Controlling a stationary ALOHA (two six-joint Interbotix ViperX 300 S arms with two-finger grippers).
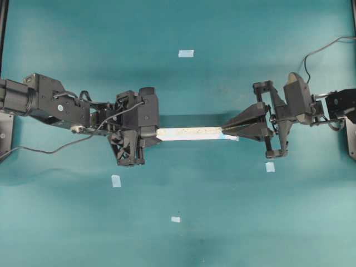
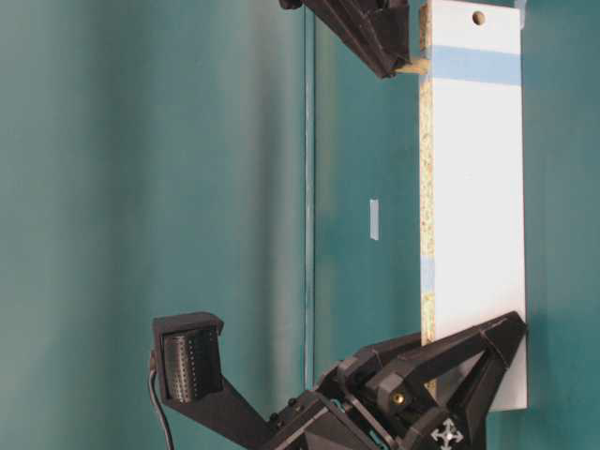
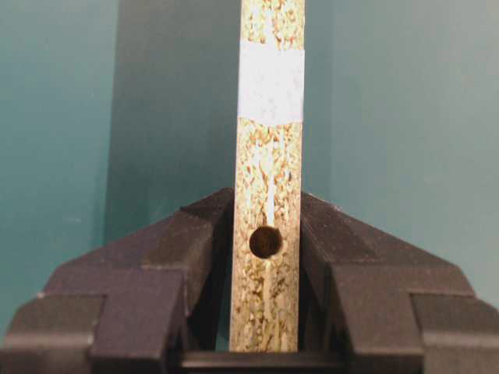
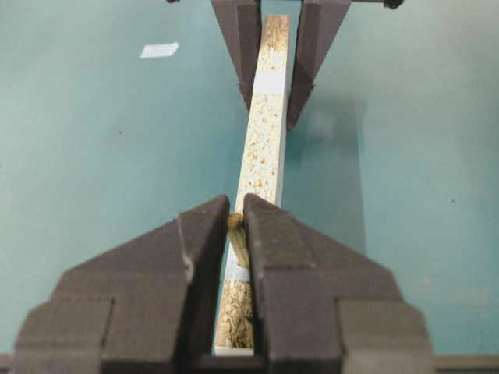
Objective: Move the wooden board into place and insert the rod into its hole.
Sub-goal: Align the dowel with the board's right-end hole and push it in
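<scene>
Wooden and speckled along its narrow edge, the wooden board (image 1: 189, 133) stands on edge between our two arms, resting on the teal bench (image 1: 178, 233). Our left tool (image 3: 266, 257) is clamped on the board's bare end, one finger on each broad face, with that end's dark hole showing between them. So the board is already gripped and steadied; that half of the job looks done.

Our right tool (image 4: 236, 226) is closed on the rod (image 4: 237, 238), a small tan peg pinched at the fingertips, and it sits at the board's taped end, at 3 o'clock in the overhead view. From the right wrist view the rod's tip points down at the speckled edge beside the light-blue tape (image 2: 473, 65). The hole (image 2: 479, 17) appears in the table-level view on the broad white face near that end. We cannot tell whether the rod has entered any opening; we judge insertion is what remains, and it seems close.

Room is generous. The bench is open on all sides of the board, with only small tape squares (image 1: 186, 53) lying at 12, 4, 6 and 8 o'clock, well apart from the work. The tight spot is the taped end itself, where the right fingertips crowd the board's edge and hide the rod's tip.
</scene>
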